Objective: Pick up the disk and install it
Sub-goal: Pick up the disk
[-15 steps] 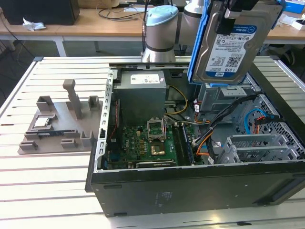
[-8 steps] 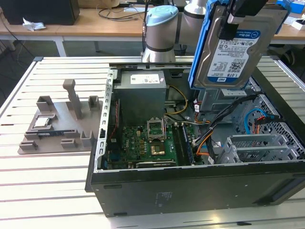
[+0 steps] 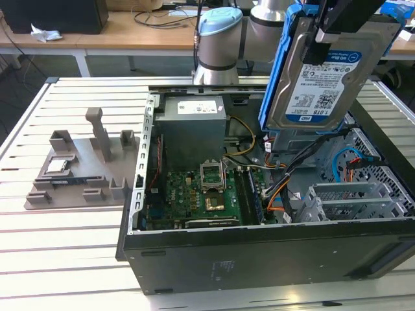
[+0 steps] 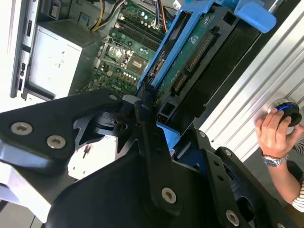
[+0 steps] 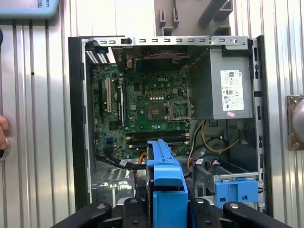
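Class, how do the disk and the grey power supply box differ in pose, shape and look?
Pose: the disk hangs upright above the computer case, clamped in the tool; the power supply box sits inside it. Shape: the disk is a thin slab, the box deep and bulky. Look: a blue bracket frames the disk; the box has none. Both are grey metal with a label.

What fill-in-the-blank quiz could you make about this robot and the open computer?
1. The gripper is shut on the disk, holding it ____ the open computer case.
2. The bracket framing the disk is ____ in colour.
3. The grey fixture lies on the exterior view's ____ of the case.
Missing words: above; blue; left.
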{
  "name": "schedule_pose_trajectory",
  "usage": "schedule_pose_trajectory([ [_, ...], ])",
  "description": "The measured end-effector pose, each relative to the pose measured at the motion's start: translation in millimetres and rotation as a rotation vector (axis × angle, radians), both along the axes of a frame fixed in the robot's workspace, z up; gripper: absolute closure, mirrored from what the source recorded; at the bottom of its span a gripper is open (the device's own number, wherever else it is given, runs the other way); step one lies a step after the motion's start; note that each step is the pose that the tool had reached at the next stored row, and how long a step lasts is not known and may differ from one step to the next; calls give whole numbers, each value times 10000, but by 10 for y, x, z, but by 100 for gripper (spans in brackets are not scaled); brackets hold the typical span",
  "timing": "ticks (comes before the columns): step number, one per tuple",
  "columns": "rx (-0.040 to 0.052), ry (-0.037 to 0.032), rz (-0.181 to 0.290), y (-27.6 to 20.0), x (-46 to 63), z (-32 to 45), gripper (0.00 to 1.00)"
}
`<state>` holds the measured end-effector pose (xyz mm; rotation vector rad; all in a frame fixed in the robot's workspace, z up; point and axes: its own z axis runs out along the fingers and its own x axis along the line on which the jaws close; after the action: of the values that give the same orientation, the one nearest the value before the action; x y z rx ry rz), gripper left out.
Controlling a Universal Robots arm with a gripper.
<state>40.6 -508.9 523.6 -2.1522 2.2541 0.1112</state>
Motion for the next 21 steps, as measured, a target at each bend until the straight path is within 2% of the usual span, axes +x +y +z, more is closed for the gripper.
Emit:
schedule_pose_trajectory([
  [2, 0, 0, 0, -47, 0, -6, 63],
  [8, 0, 0, 1, -147, 0, -19, 63],
  [11, 0, 0, 0, -222, 0, -30, 63],
  [13, 1, 0, 0, -249, 0, -34, 63],
  [14, 0, 0, 0, -341, 0, -49, 63],
  [15, 1, 0, 0, -389, 0, -57, 63],
  [21, 1, 0, 0, -491, 0, -78, 63],
])
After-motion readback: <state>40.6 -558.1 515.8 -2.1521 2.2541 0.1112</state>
